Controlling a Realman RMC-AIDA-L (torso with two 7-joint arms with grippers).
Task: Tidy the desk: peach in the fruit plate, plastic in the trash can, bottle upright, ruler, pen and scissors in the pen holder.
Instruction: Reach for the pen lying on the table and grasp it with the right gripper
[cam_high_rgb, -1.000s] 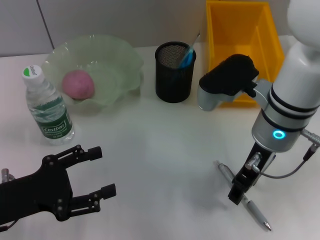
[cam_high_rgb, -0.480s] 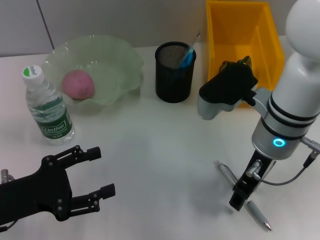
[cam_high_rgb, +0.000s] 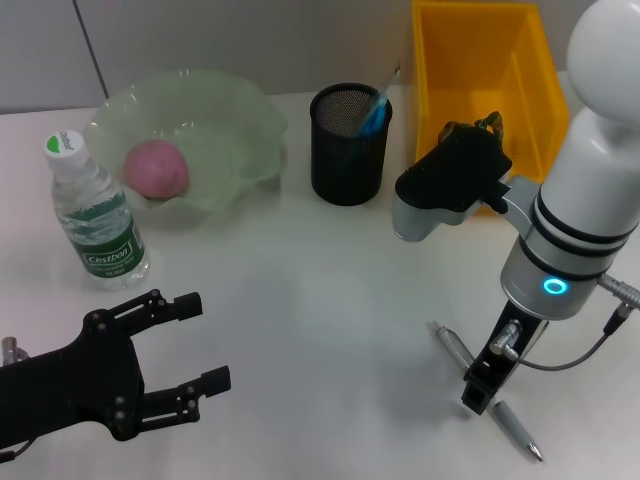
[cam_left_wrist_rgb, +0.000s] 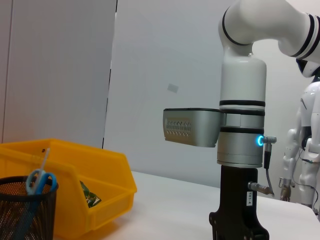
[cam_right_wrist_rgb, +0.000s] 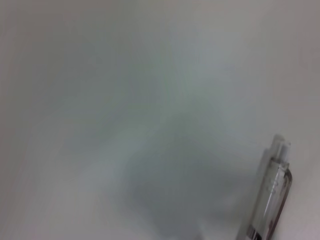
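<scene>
A silver pen (cam_high_rgb: 487, 392) lies on the white desk at the front right; its end also shows in the right wrist view as the pen (cam_right_wrist_rgb: 271, 197). My right gripper (cam_high_rgb: 479, 388) points straight down onto its middle. My left gripper (cam_high_rgb: 204, 343) hovers open and empty at the front left. The pink peach (cam_high_rgb: 156, 168) sits in the green fruit plate (cam_high_rgb: 240, 120). Beside the plate the bottle (cam_high_rgb: 93, 213) stands upright. The black mesh pen holder (cam_high_rgb: 347, 160) holds blue-handled scissors (cam_high_rgb: 374, 112) and a clear ruler (cam_high_rgb: 389, 79). The yellow trash can (cam_high_rgb: 478, 60) stands at the back right.
My right arm's wrist housing (cam_high_rgb: 447, 180) hangs in front of the trash can. In the left wrist view the right arm (cam_left_wrist_rgb: 241, 135) stands upright beside the yellow bin (cam_left_wrist_rgb: 75, 172) and the pen holder (cam_left_wrist_rgb: 20, 212). A greenish scrap (cam_left_wrist_rgb: 90, 195) shows at the bin's near end.
My right arm has shifted a little, with its wrist housing turning slightly left and the gripper edging along the pen. The left arm and the other things have not moved.
</scene>
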